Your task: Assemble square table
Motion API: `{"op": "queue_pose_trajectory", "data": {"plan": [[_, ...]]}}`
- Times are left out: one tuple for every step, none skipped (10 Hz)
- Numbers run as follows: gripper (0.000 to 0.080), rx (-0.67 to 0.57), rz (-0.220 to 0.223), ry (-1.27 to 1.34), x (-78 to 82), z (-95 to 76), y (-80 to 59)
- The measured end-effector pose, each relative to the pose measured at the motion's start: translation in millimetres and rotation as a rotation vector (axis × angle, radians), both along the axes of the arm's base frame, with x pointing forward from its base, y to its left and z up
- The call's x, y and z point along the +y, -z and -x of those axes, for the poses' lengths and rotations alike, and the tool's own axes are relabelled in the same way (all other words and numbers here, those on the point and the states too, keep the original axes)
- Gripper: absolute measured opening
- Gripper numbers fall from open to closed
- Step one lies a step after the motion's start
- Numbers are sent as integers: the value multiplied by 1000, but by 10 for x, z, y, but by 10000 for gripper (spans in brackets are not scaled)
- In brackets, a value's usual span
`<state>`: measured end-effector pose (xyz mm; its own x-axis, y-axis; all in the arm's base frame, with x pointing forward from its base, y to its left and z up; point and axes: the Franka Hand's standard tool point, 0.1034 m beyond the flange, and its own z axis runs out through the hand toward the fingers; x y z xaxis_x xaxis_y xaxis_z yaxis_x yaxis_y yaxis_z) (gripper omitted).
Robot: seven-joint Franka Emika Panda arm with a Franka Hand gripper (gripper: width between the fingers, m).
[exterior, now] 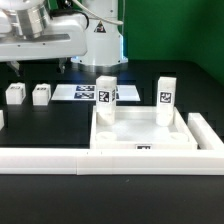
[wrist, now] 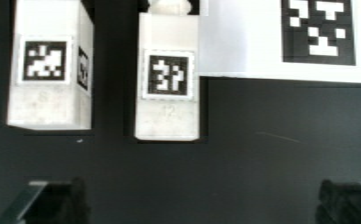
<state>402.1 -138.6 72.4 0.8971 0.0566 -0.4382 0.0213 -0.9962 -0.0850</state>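
The white square tabletop (exterior: 140, 132) lies tray-side up, right of centre in the exterior view. Two white tagged legs (exterior: 107, 92) (exterior: 166, 98) stand upright at its far corners. Two loose legs (exterior: 15, 94) (exterior: 41, 93) lie on the black table at the exterior view's left. They also show in the wrist view (wrist: 49, 70) (wrist: 168, 75), side by side with tags up. My gripper (exterior: 40, 68) hangs above these loose legs. In the wrist view the gripper (wrist: 202, 205) is open and empty, with its fingertips (wrist: 52, 200) apart from both legs.
The marker board (exterior: 93, 93) lies flat behind the tabletop and shows in the wrist view (wrist: 310, 35). A long low white rail (exterior: 100, 160) runs along the front and turns up the exterior view's right side (exterior: 208, 132).
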Motion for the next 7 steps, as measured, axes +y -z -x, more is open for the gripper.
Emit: {"op": "queue_pose_trajectory", "data": {"plan": [[649, 15, -6, -5, 18, 18, 3], [649, 101, -23, -9, 55, 91, 11], [649, 234, -47, -12, 68, 138, 63], [649, 301, -49, -32, 54, 92, 134], [649, 388, -54, -56, 74, 130, 148], [649, 448, -59, -81, 87, 125, 164], [649, 452, -71, -84, 53, 4, 126]]}}
